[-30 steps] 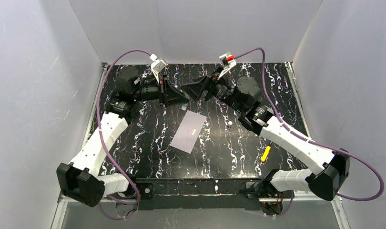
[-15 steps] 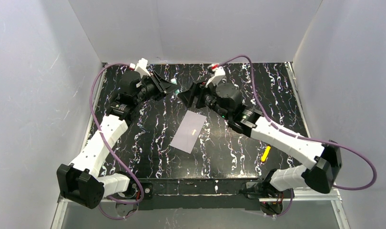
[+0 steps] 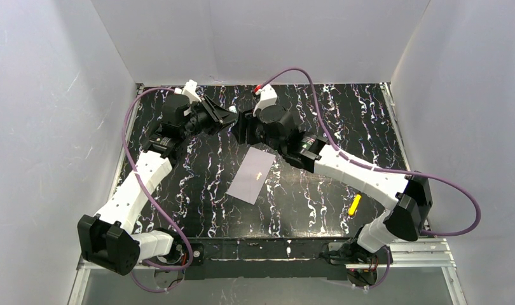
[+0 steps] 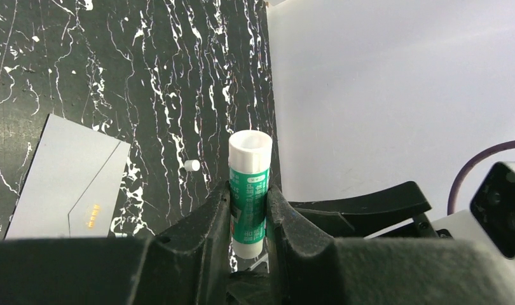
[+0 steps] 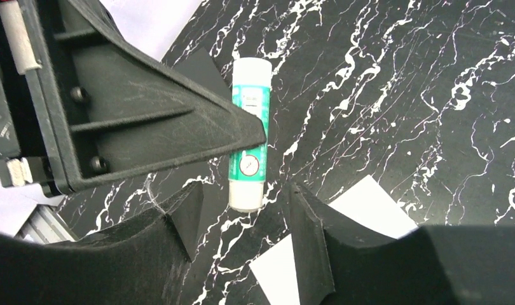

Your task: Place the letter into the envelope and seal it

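Note:
The pale lavender envelope (image 3: 252,176) lies flat on the black marbled table, flap side up (image 4: 64,171). The letter is out of view. My left gripper (image 4: 248,190) is shut on a green-and-white glue stick (image 4: 248,184), held above the table's far middle. In the right wrist view the stick (image 5: 250,127) points at my right gripper (image 5: 242,197), whose jaws stand open on either side of its white end without touching it. The two grippers meet nose to nose (image 3: 237,121) just beyond the envelope's far corner.
A small white cap (image 4: 191,165) lies on the table near the envelope. A yellow object (image 3: 355,204) rests at the right front. White walls (image 3: 274,38) enclose the table on three sides.
My right gripper has swung left to the left gripper and its jaws have narrowed around the stick's end. My left gripper turned and sank slightly, still gripping the glue stick.

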Controlling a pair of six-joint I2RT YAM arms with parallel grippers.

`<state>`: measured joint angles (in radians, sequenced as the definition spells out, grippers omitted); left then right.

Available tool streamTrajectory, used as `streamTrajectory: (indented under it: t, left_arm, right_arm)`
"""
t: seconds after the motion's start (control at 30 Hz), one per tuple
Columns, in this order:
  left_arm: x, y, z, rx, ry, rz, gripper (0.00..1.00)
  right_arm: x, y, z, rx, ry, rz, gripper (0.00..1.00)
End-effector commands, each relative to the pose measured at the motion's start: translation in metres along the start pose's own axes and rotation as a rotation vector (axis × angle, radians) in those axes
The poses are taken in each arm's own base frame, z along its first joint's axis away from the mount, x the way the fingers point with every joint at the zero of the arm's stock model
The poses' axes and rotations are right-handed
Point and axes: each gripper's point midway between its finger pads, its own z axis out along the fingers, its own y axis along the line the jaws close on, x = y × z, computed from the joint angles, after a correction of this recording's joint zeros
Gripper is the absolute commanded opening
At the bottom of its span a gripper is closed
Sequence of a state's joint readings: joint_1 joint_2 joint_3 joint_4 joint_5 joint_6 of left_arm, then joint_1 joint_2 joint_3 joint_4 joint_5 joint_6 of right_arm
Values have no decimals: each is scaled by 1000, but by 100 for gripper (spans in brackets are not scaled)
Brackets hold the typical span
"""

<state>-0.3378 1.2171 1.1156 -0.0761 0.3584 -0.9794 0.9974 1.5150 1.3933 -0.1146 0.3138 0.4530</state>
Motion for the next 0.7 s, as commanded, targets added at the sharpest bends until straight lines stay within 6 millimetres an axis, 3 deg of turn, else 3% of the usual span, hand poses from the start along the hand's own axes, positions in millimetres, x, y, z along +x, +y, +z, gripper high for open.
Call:
streamTrajectory:
  t: [0.0, 0.23, 0.43, 0.53, 0.67]
  left_arm:
    - [-4, -21, -6, 58, 4, 30, 0]
    - [1, -24, -9, 79, 31, 35, 0]
    - [3, -29, -15, 89, 43, 56, 6]
    - [9, -31, -21, 105, 69, 96, 21]
    - [13, -29, -34, 103, 93, 223, 55]
  right_arm:
    - [-32, 8, 0, 1, -79, -7, 59]
    - [-29, 9, 11, 14, -56, -29, 49]
    - [-37, 9, 5, 6, -98, -14, 21]
    - [-43, 11, -3, -27, -127, -54, 10]
    - [-40, 21, -15, -126, -96, -184, 10]
